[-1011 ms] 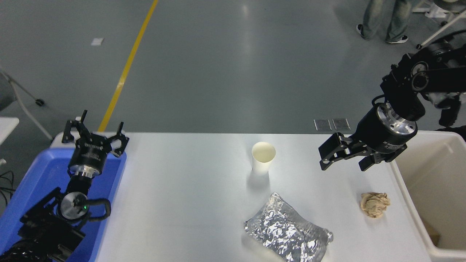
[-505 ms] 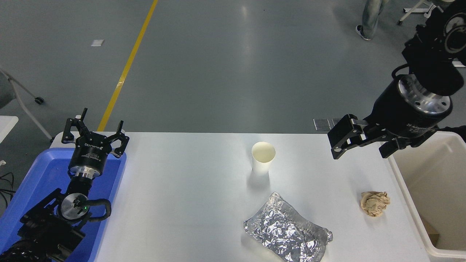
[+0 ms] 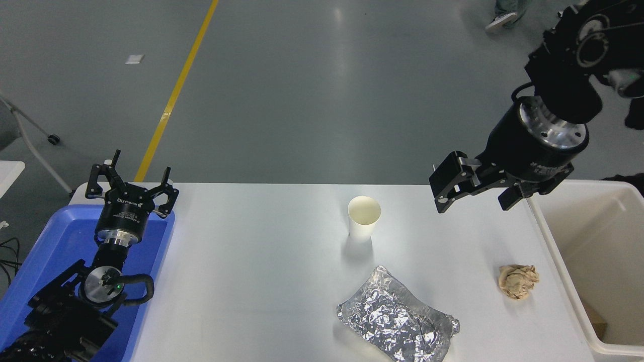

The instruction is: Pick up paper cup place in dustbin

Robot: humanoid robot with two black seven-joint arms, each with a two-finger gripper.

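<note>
The white paper cup [image 3: 363, 218] stands upright on the white table [image 3: 251, 261], near its far edge at the middle. My right gripper [image 3: 476, 192] is open and empty. It hangs above the table's far right part, to the right of the cup and well apart from it. The cream-white dustbin [image 3: 554, 251] stands at the table's right end, just right of the gripper. My left gripper [image 3: 132, 187] is parked open at the lower left, over the blue tray.
A crinkled silver foil packet [image 3: 397, 317] lies in front of the cup. A crumpled tan paper ball [image 3: 518, 281] lies near the dustbin's left wall. A blue plastic tray [image 3: 45, 246] sits at the table's left end. A person's shoe [image 3: 499, 20] shows on the floor at the top right.
My right gripper rose from already high over the table near the dustbin, then shifted left towards the cup, still open. The cup and the left arm have not moved.
</note>
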